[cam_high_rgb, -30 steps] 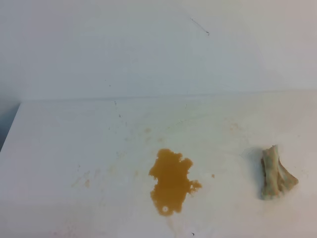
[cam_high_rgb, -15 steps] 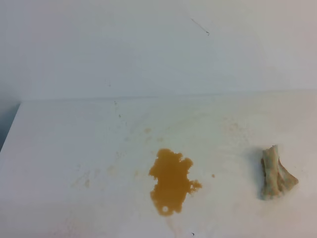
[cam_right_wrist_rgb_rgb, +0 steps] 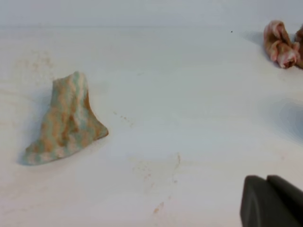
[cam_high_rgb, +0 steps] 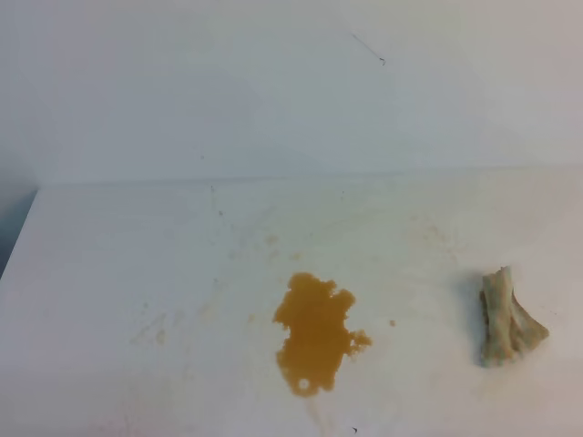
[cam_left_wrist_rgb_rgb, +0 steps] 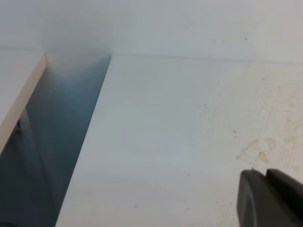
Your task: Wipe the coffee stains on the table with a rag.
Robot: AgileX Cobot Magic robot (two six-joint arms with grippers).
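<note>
My right tool [cam_right_wrist_rgb_rgb: 271,201] is closed and empty; the rag [cam_right_wrist_rgb_rgb: 66,120] lies ahead to its left on the tabletop [cam_high_rgb: 137,264], the stain [cam_high_rgb: 315,332] beyond. Left tool [cam_left_wrist_rgb_rgb: 269,198] also looks closed, holding nothing.

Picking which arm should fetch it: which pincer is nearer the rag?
Right. The right pincer has the rag in its view, up-left across bare table. The left pincer sees no rag.

No readable text, label, brand, number or sign shows anywhere.
</note>
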